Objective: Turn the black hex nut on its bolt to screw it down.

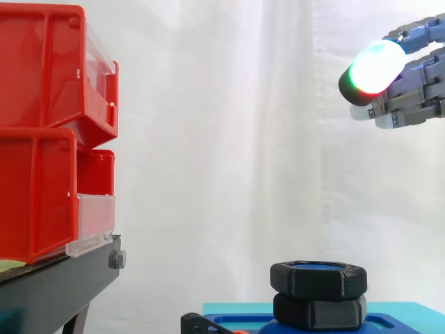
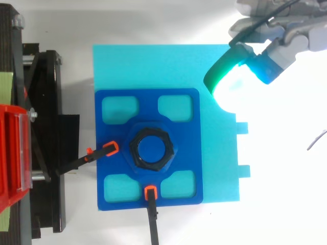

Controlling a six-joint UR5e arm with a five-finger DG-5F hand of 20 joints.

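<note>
A black hex nut [image 1: 318,277] sits at the top of a blue bolt [image 2: 152,148], above a second black hexagonal piece [image 1: 320,311] of the same shape. From above, the nut [image 2: 134,148] rings the bolt at the centre of a dark blue plate [image 2: 148,102]. My hand [image 1: 410,90] hovers high up and to the right of the nut, well clear of it. Its fingers are stretched out toward the left and hold nothing, with one fingertip [image 1: 375,67] glowing white, green and red. In the top view the hand [image 2: 276,30] is past the plate's upper right corner.
The blue plate lies on a cyan foam pad [image 2: 214,153], held by two black clamps with orange tips [image 2: 110,149] [image 2: 150,192]. Red bins [image 1: 42,139] stand on a black stand [image 1: 55,285] at the left. A white curtain hangs behind.
</note>
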